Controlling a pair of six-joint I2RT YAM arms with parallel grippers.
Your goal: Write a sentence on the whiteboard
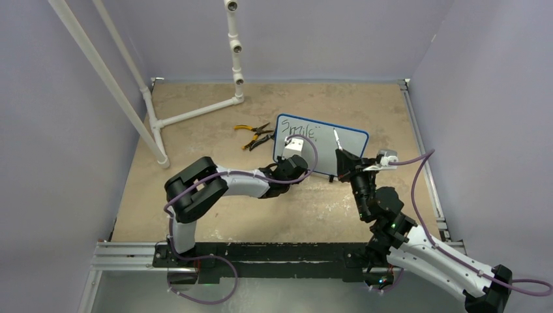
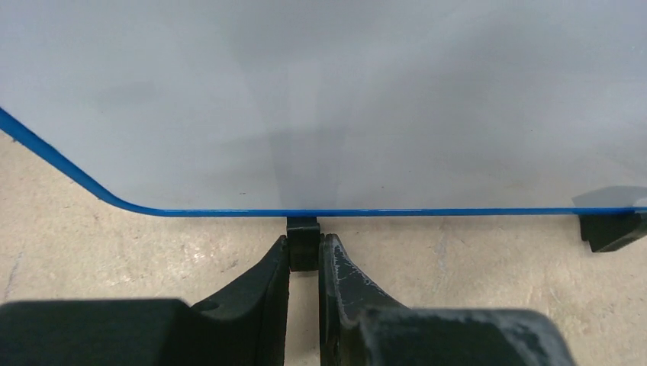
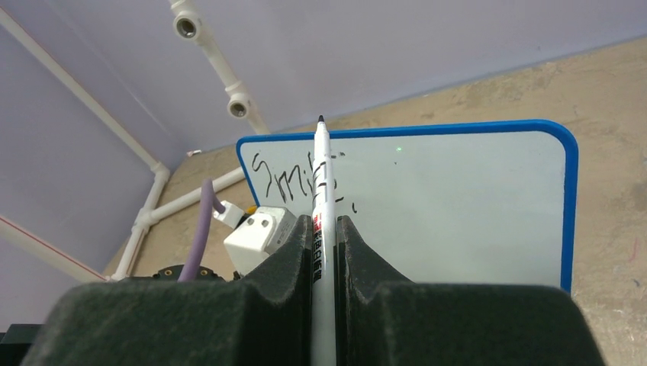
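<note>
The whiteboard (image 1: 345, 147), white with a blue frame, stands upright at the table's middle back; it also shows in the right wrist view (image 3: 458, 206) and the left wrist view (image 2: 320, 99). The sentence (image 1: 298, 130) reads "Smile," in black at the board's upper left, also seen in the right wrist view (image 3: 286, 179). My left gripper (image 2: 305, 248) is shut on the board's black foot (image 2: 303, 238). My right gripper (image 3: 324, 225) is shut on a white marker (image 3: 323, 175), tip up, in front of the board; the marker also shows from above (image 1: 336, 138).
Yellow-handled pliers (image 1: 254, 135) lie on the table left of the board. A white pipe frame (image 1: 195, 111) stands at the back left. The board's second black foot (image 2: 610, 229) is to the right. Purple walls surround the table.
</note>
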